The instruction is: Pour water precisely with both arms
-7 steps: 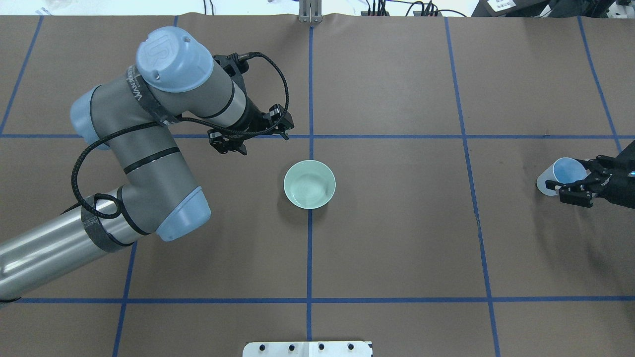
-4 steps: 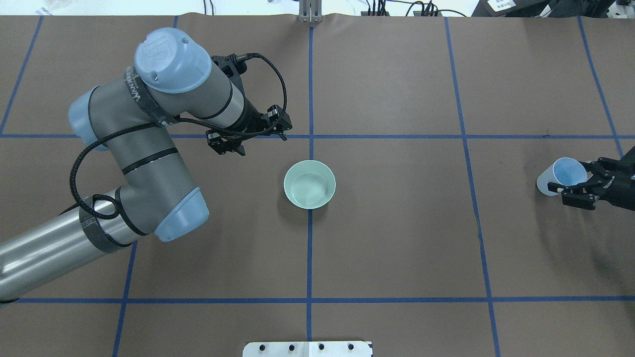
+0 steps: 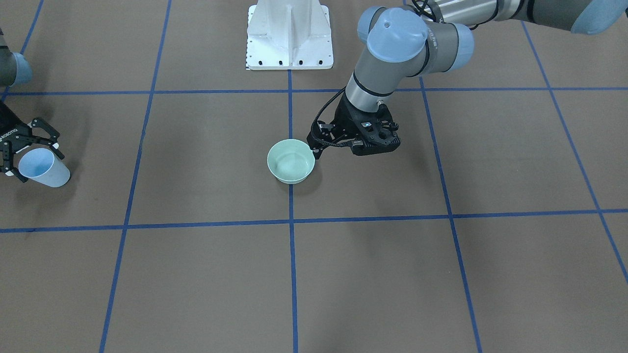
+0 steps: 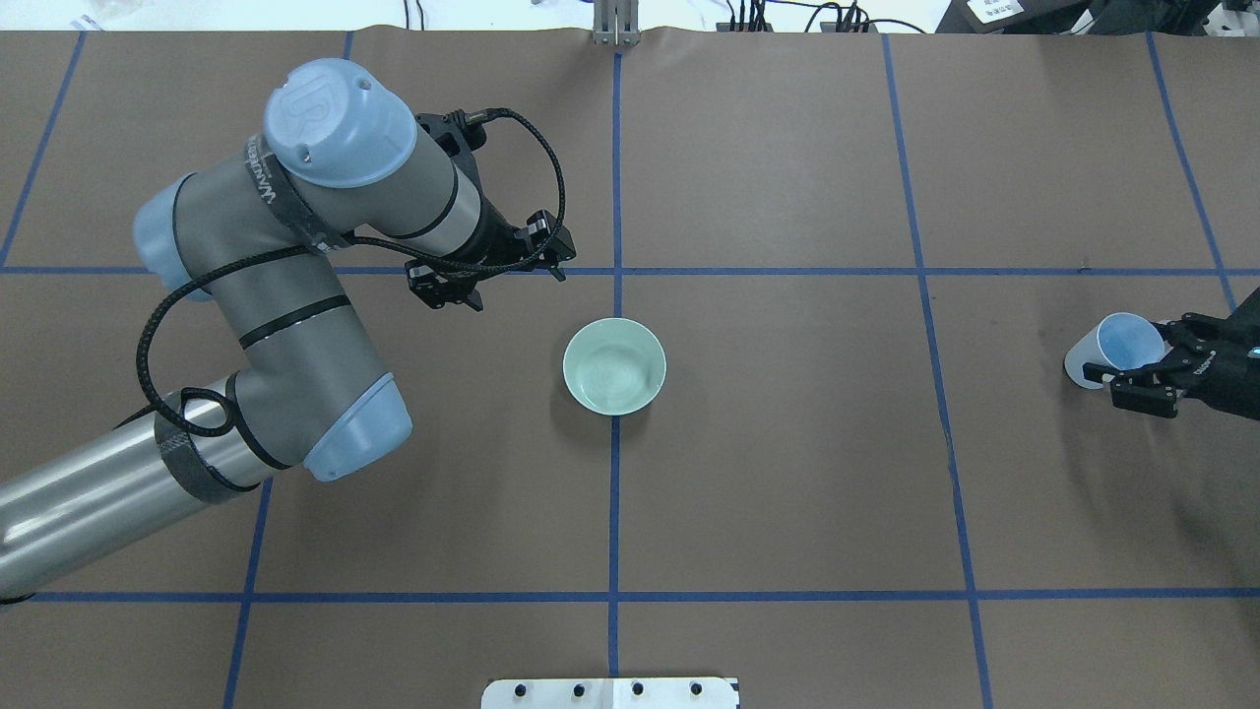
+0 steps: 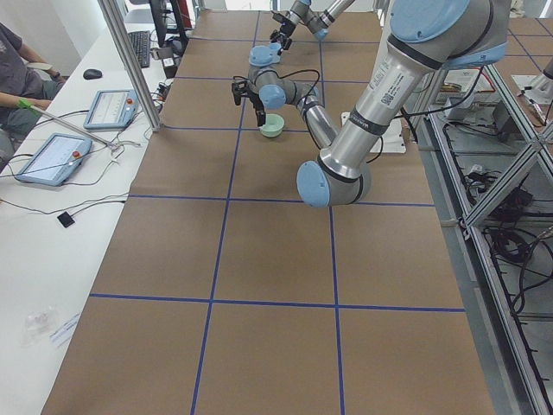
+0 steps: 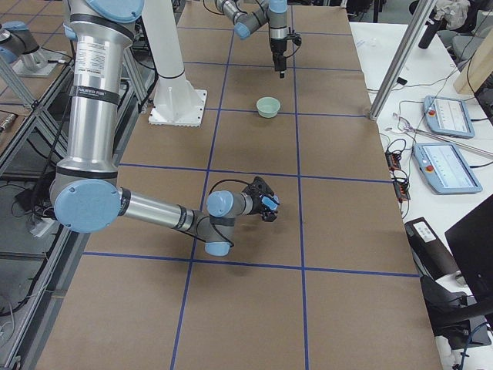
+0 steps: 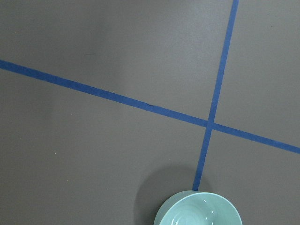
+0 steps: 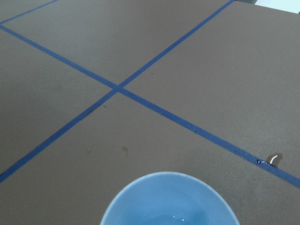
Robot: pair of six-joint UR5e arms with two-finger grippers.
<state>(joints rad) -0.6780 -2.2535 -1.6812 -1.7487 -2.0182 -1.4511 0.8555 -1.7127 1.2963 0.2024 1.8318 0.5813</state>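
Note:
A light-green bowl (image 4: 614, 366) stands at the table's middle; it also shows in the front view (image 3: 290, 161) and at the bottom edge of the left wrist view (image 7: 199, 211). My left gripper (image 4: 520, 290) hangs open and empty above the table, just beyond and left of the bowl, fingers pointing down. My right gripper (image 4: 1130, 347) is open around a tilted light-blue cup (image 4: 1120, 342) at the table's far right, also in the front view (image 3: 41, 167). The right wrist view shows the cup's inside (image 8: 168, 201) with a few water drops.
Brown table cover (image 4: 787, 473) with a blue tape grid. The white pedestal base (image 3: 289, 34) stands at the robot's side. Tablets (image 5: 52, 157) and a seated operator (image 5: 13, 60) are beyond the far edge, with a metal post (image 5: 130, 69).
My left gripper has barely moved. My right arm and the cup have barely moved.

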